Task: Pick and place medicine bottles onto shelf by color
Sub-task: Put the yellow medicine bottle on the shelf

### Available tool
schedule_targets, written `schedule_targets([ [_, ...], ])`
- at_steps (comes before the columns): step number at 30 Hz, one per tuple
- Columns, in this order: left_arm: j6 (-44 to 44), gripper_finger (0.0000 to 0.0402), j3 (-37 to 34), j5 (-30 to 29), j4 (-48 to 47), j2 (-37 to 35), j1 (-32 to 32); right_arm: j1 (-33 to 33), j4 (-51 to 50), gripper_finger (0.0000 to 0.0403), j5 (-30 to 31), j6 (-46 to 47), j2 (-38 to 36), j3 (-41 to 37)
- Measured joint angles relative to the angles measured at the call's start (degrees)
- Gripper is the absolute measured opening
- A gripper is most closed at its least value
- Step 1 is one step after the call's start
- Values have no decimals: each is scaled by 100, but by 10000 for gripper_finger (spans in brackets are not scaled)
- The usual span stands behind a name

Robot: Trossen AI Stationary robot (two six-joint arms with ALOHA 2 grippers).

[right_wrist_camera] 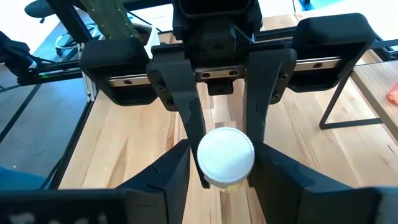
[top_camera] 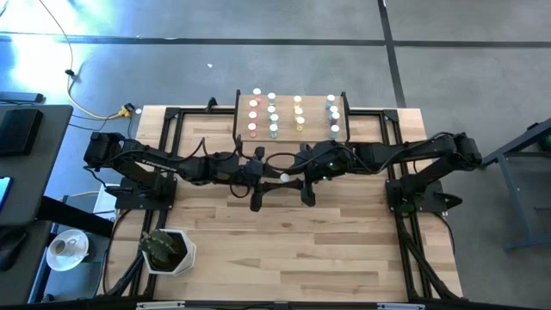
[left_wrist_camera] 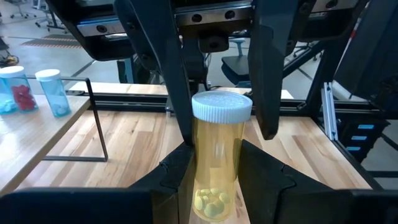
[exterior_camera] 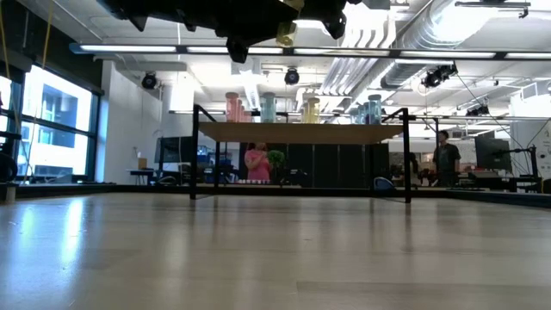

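1. Yellow bottle, white cap, pills at the bottom: upright in the air over mid-desk, just in front of the shelf.
2. Left tool is clamped on the bottle's lower body, a finger pressed to each side.
3. Right tool is apart and straddles the cap from the opposite side. In the left wrist view one finger is at the cap and the other shows a thin gap, so it has no grip.
4. The shelf is at the back edge of the desk. Capped bottles stand on it in columns: pink, green, yellow and blue-grey, from left to right.
5. The desk is made of light wood planks with a black frame along its sides. Bare planks run from the tools to the front edge.
6. A white plant pot sits at the front left corner, well apart from both tools.
7. In the low view the held bottle hangs well above the desk, higher than the shelf top.
8. Both arms reach in from their side bases, stretched nearly level, and their wrists meet nose to nose at centre.
9. The room behind has a grey floor, large windows, and ceiling ducts and lights. A person in pink and another person stand far off behind the shelf.
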Motion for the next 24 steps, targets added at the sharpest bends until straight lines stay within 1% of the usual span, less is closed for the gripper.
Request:
schedule_targets([
  [8, -2, 97, 0, 0, 0, 0, 0, -2, -2, 114, 2, -2, -2, -2],
  [15, -2, 99, 0, -2, 24, 0, 0, -4, -2, 110, 2, -2, -4, -2],
  [19, 2, 115, 0, -2, 37, 0, 0, -4, 0, 110, 1, 0, -4, -2],
  [24, 2, 154, 0, -2, 48, 0, 0, -4, 0, 110, 2, 0, -4, -2],
])
